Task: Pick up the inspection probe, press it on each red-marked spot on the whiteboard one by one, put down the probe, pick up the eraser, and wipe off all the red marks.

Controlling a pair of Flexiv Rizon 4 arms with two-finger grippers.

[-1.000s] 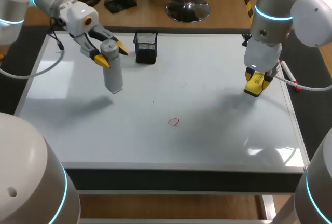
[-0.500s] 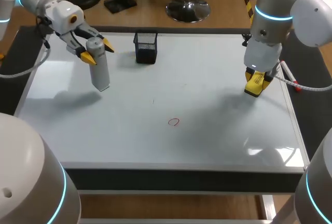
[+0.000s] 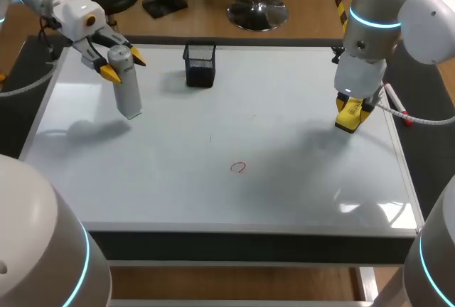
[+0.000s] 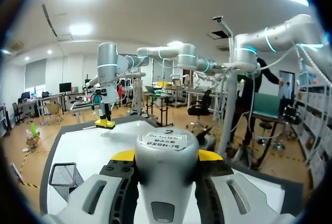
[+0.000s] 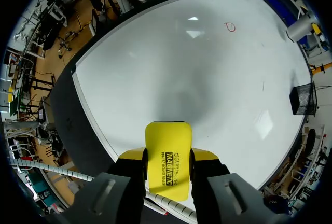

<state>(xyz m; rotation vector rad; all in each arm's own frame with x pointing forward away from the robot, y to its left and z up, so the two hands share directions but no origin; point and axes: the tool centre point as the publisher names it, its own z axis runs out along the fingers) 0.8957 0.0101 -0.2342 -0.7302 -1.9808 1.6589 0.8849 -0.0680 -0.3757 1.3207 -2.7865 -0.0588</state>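
The inspection probe (image 3: 127, 92), a grey cylinder, hangs tilted over the far left part of the whiteboard (image 3: 284, 101), with my left gripper (image 3: 122, 64) shut on its upper end. In the left wrist view the probe (image 4: 165, 180) fills the gap between that gripper's yellow tips (image 4: 166, 155). My right gripper (image 3: 352, 108) is shut on the yellow eraser (image 3: 348, 117) just above the board's right side; the right wrist view shows the eraser (image 5: 167, 136) clamped between its fingers (image 5: 168, 154). One small red ring mark (image 3: 238, 168) lies near the board's middle front, also visible as the red mark (image 5: 230, 26).
A black mesh basket (image 3: 200, 65) stands at the board's far edge, to the right of the probe. A marker pen (image 3: 397, 106) lies along the board's right rim beside my right gripper.
My left arm has carried the probe to the left and farther back, away from the basket. The right arm and the eraser have not moved.
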